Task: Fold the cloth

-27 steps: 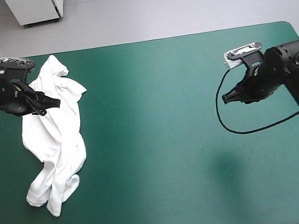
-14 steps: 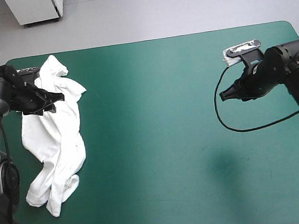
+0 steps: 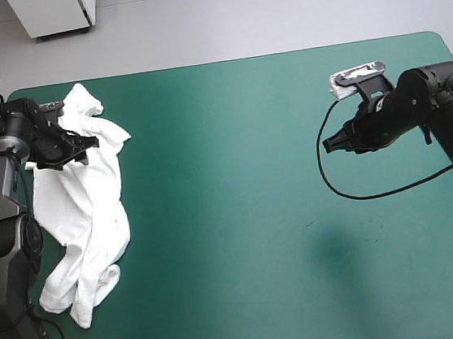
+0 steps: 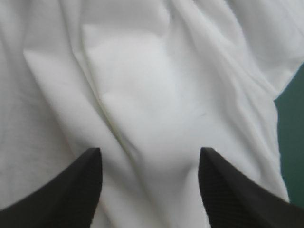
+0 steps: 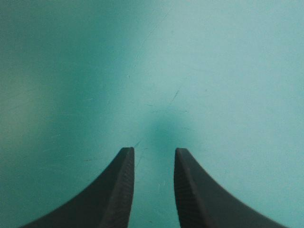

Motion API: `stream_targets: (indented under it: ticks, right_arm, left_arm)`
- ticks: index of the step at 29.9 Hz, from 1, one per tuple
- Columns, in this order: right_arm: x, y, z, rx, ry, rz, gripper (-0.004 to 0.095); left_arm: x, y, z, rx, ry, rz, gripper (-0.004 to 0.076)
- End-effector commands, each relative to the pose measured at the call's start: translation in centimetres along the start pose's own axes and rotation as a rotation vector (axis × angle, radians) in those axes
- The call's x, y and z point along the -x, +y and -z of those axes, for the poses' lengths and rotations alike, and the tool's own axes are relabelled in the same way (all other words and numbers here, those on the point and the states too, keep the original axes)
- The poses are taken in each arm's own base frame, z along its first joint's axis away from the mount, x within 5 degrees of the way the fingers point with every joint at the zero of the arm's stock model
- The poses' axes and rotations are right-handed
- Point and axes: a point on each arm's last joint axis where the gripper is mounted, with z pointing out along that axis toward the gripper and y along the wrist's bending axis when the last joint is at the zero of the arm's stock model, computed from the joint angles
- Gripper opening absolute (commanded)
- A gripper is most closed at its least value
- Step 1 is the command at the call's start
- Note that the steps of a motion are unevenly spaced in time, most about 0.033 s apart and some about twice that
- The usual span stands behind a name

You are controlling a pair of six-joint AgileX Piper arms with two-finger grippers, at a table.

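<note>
At the table's 9 o'clock, your left gripper (image 4: 149, 153) is hovering, fingers spread wide, over the crumpled white T-shirt (image 3: 84, 210) lying along that edge. At 3 o'clock, your right gripper (image 5: 153, 151) is hanging, fingers slightly parted, above the teal-green cover (image 3: 235, 177).

Bright, even light from above. Soft, diffuse shadows fall on the teal-green cover (image 3: 240, 217) nearward of the right gripper (image 3: 328, 143) and just ahead of it; the T-shirt (image 4: 142, 85) glares white.

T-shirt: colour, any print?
T-shirt is plain white, no print visible; best in left wrist view.
</note>
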Motion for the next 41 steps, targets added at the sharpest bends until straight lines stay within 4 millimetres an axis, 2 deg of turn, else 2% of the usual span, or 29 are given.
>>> stream_targets:
  ticks: [1, 5, 7, 9, 13, 15, 20, 24, 28, 32, 36, 41]
  right_arm:
    - [0.6, 0.3, 2.1, 0.016, -0.106, 0.011, 0.0277]
    - [0.6, 0.4, 2.1, 0.024, -0.105, 0.010, 0.0277]
    - [0.7, 0.5, 2.1, 0.036, -0.107, 0.010, 0.0277]
    - [0.7, 0.6, 2.1, 0.042, -0.108, 0.012, 0.0277]
    - [0.7, 0.6, 2.1, 0.043, -0.111, 0.015, 0.0277]
    - [0.7, 0.6, 2.1, 0.046, -0.112, 0.014, 0.0277]
    - [0.6, 0.7, 2.1, 0.052, -0.104, 0.012, 0.0277]
    - [0.5, 0.6, 2.1, 0.049, -0.093, 0.018, 0.0277]
    - [0.3, 0.2, 2.1, 0.003, -0.070, 0.040, 0.0277]
    - [0.0, -0.4, 2.1, -0.070, -0.040, 0.056, 0.0277]
    - [-0.7, -0.8, 1.7, -0.106, -0.007, 0.060, 0.0276]
    - [-2.2, -1.1, 1.2, -0.145, 0.040, 0.067, 0.0276]
  left_arm:
    - [0.5, 0.3, 1.7, -0.007, -0.047, 0.027, 0.0442]
    - [0.0, 0.2, -0.1, -0.051, 0.030, 0.049, 0.0439]
    - [-0.2, -0.2, -1.0, -0.096, 0.051, 0.055, 0.0407]
    - [-0.5, -0.7, -1.5, -0.128, 0.078, 0.041, 0.0315]
    - [-0.9, -2.4, -1.8, -0.188, 0.113, -0.032, 0.0018]
    - [-1.0, -4.0, -1.7, -0.237, 0.118, -0.066, -0.0005]
    - [-1.6, -9.5, -1.6, -0.294, 0.151, -0.192, -0.0009]
    - [-2.9, -15.5, -1.2, -0.332, 0.181, -0.336, -0.0009]
    - [-4.7, -21.8, 0.2, -0.372, 0.181, -0.490, -0.0009]
    - [-6.4, -27.1, 2.4, -0.444, 0.150, -0.611, -0.0009]
    - [-8.4, -31.3, 4.5, -0.553, 0.128, -0.708, -0.0009]
    - [-11.1, -35.1, 6.2, -0.662, 0.129, -0.814, -0.0009]
